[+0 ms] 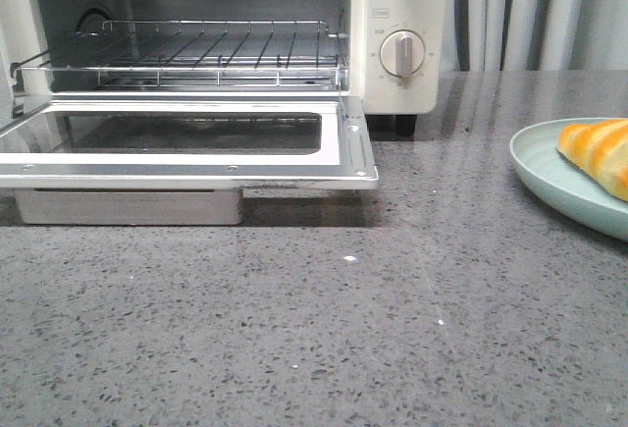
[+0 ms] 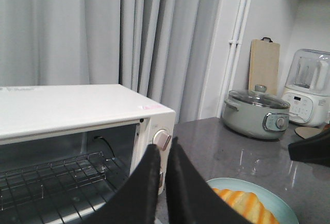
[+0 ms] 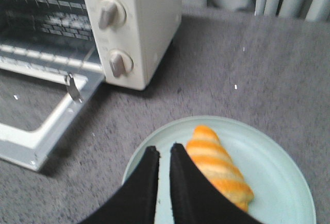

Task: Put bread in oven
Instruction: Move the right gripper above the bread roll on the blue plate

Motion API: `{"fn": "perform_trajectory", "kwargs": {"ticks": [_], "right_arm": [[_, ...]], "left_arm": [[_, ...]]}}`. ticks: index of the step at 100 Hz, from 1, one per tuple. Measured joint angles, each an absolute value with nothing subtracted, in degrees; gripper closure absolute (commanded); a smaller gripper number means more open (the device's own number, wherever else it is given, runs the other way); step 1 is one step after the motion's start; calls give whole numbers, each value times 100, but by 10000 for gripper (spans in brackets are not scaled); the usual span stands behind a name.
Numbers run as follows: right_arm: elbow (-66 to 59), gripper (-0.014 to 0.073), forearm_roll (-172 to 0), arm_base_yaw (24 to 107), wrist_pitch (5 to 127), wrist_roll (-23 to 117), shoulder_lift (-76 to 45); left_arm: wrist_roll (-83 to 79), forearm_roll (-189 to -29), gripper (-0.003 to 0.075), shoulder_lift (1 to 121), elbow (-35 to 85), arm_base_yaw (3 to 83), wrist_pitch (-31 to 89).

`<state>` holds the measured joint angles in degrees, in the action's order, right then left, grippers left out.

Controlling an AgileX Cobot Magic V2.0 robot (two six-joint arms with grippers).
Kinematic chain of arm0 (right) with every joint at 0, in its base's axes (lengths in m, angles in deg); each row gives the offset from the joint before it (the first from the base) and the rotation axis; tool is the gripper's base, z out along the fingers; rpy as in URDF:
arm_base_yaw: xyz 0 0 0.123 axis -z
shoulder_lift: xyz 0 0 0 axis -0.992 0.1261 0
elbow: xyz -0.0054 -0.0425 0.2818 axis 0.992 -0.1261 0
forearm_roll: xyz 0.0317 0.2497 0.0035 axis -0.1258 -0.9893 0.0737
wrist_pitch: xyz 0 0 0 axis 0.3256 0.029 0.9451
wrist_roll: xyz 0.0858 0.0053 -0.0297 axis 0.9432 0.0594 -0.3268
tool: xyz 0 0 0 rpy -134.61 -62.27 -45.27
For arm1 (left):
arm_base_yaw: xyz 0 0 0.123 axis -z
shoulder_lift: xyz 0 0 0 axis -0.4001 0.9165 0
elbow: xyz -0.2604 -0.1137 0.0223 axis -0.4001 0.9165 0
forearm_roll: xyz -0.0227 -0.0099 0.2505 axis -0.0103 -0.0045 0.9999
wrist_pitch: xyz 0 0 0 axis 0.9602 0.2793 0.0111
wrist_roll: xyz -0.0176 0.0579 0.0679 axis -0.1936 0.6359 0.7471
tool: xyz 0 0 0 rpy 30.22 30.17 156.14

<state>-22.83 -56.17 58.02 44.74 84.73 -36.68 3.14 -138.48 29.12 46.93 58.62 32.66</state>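
The bread (image 1: 599, 155), golden-orange with pale stripes, lies on a pale green plate (image 1: 549, 177) at the right edge of the counter. The cream-white oven (image 1: 402, 15) stands at the back left, its glass door (image 1: 196, 165) dropped flat and its wire rack (image 1: 196, 49) bare. Neither gripper shows in the front view. My right gripper (image 3: 164, 149) hovers over the plate (image 3: 278, 183) just beside the bread (image 3: 216, 167), shut and holding nothing. My left gripper (image 2: 163, 147) is shut and empty in front of the oven (image 2: 77, 105), with the bread (image 2: 247, 206) low beside it.
Grey curtains (image 1: 540, 15) hang behind the speckled counter. A green lidded pot (image 2: 255, 113), a wooden board (image 2: 264, 64) and a white blender (image 2: 309, 90) stand at the far end. The open door overhangs the counter in front of the oven.
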Motion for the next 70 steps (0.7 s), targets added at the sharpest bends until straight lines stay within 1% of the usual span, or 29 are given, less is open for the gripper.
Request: {"fn": "perform_trajectory", "kwargs": {"ticks": [20, 26, 34, 42, 70], "right_arm": [[-2283, 553, -5620, 5802, 4337, 8473, -3130], [-2283, 499, -5620, 5802, 4337, 8473, -3005], [-2283, 393, -5589, 5802, 4315, 8473, -2873], [-2283, 335, -5578, 5802, 4301, 8473, -2755], [-2283, 329, -5409, 5981, 4237, 8473, -2261]], "left_arm": [[314, -13799, 740, 2903, 4463, 5862, 3238], [314, -13757, 740, 2903, 4430, 5862, 3238], [314, -13748, 740, 2903, 4409, 5862, 3238], [314, -13734, 740, 2903, 4409, 5862, 3227], [314, -13626, 740, 2953, 4171, 5862, 3227]]}}
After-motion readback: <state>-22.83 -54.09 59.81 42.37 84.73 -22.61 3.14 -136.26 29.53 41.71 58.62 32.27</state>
